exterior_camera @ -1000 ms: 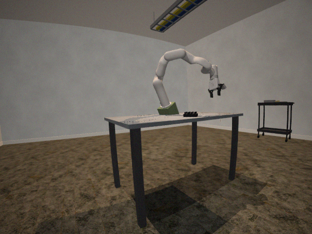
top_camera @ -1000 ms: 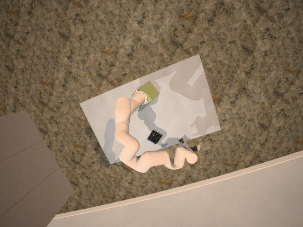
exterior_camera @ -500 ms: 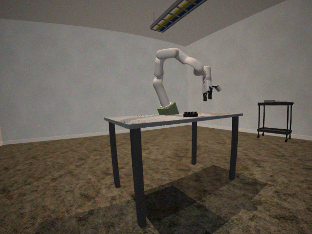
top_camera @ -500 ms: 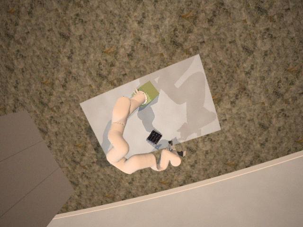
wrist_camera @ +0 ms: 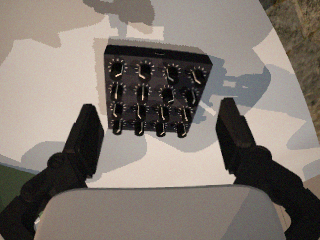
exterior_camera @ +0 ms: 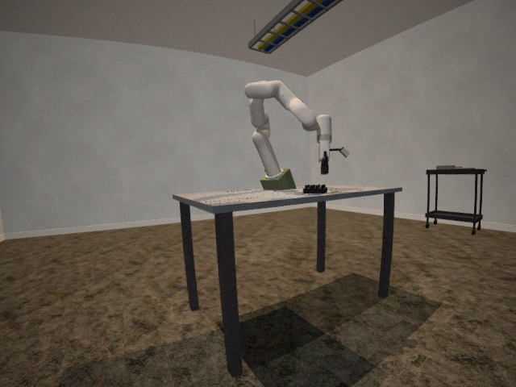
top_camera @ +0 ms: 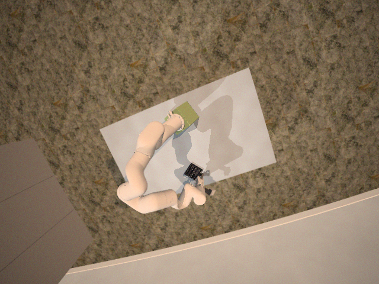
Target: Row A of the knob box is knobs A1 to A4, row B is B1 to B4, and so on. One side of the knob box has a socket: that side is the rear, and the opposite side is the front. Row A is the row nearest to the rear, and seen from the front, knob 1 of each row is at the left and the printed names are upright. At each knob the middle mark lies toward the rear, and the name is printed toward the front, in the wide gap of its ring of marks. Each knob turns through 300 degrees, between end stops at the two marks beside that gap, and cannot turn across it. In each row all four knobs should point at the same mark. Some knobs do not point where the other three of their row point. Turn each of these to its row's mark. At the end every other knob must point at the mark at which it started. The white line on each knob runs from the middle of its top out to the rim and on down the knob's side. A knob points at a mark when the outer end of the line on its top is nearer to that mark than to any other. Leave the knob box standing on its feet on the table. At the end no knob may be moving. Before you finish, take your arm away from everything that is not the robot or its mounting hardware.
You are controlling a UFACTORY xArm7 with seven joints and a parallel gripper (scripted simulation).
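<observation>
The pale, rounded arm (top_camera: pixel 136 174) (exterior_camera: pixel 297 109) ends in a gripper (exterior_camera: pixel 324 163) (wrist_camera: pixel 158 115) with dark, blocky fingers.

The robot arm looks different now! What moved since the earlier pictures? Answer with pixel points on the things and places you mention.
The arm (top_camera: pixel 134 174) (exterior_camera: pixel 287 97) swung its gripper (exterior_camera: pixel 324 172) (wrist_camera: pixel 158 115) lower and closer to the knob box (top_camera: pixel 193 172) (exterior_camera: pixel 314 189) (wrist_camera: pixel 152 92). It took hold of nothing. The knob box and green base block (top_camera: pixel 188 113) (exterior_camera: pixel 287 179) stayed put.
</observation>
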